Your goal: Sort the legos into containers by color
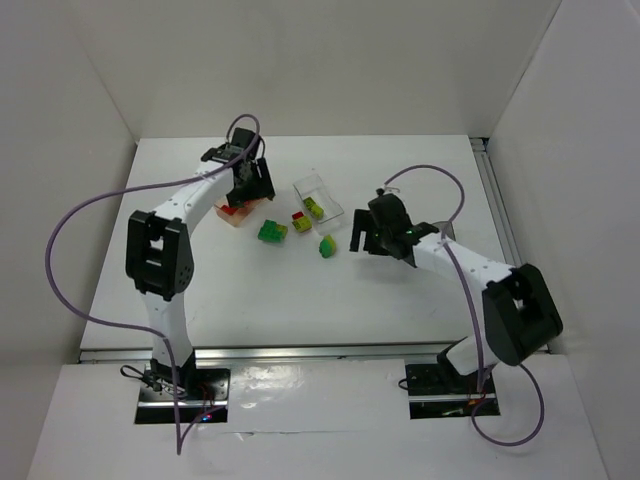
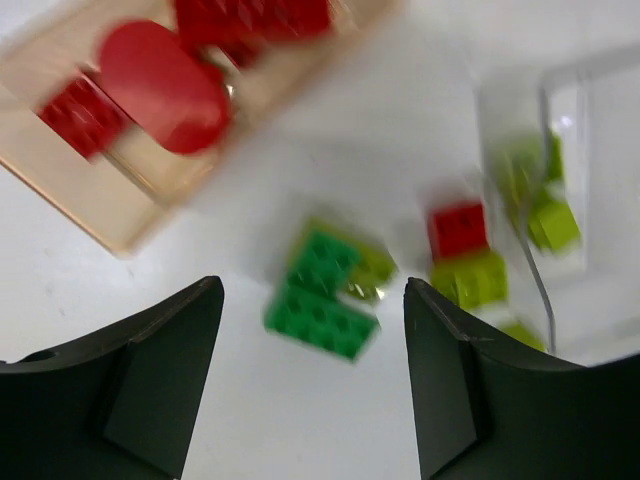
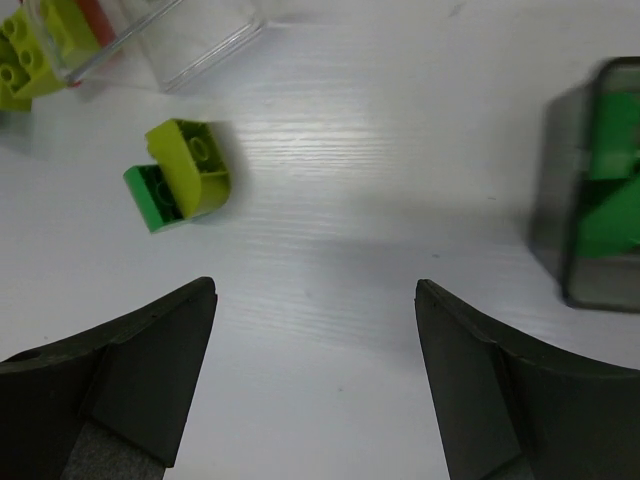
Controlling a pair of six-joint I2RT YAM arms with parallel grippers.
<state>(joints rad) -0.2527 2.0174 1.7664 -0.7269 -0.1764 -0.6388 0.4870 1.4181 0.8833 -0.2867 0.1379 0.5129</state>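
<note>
1. Your left claw (image 2: 312,295) was spread wide with nothing in it, hanging over the table (image 2: 250,420). The orange tub (image 2: 120,190) sat ahead of it to the left. It had red bricks (image 2: 85,112) inside and a blurry red blob (image 2: 165,85) over it; couldn't tell what that was.
2. Your right claw (image 3: 315,290) was wide open and empty too. The dark tub (image 3: 575,270) was off to its right with green bricks (image 3: 610,200) in it. The clear tub (image 3: 190,35) was ahead on its left, holding yellow-green bricks (image 3: 30,60).
3. So I'd say you were a good way through, since every tub already had its own colour going.
4. Still loose:
   - Straight ahead of the left claw was a green brick (image 2: 320,305) with a yellow-green piece (image 2: 372,268) touching it.
   - Ahead to its right, a red brick (image 2: 458,228) touched a yellow-green brick (image 2: 470,278), just beside the clear tub.
   - Ahead-left of the right claw lay a two-colour pair (image 3: 185,180), yellow-green on green. It looked stuck together, so it probably needed splitting.
5. Room-wise, the table behind both claws was open, and nothing loose sat near the table's edge. The tight spot was the red and yellow-green couple close to the clear tub's wall, so I'd have come in from the open side.
</note>
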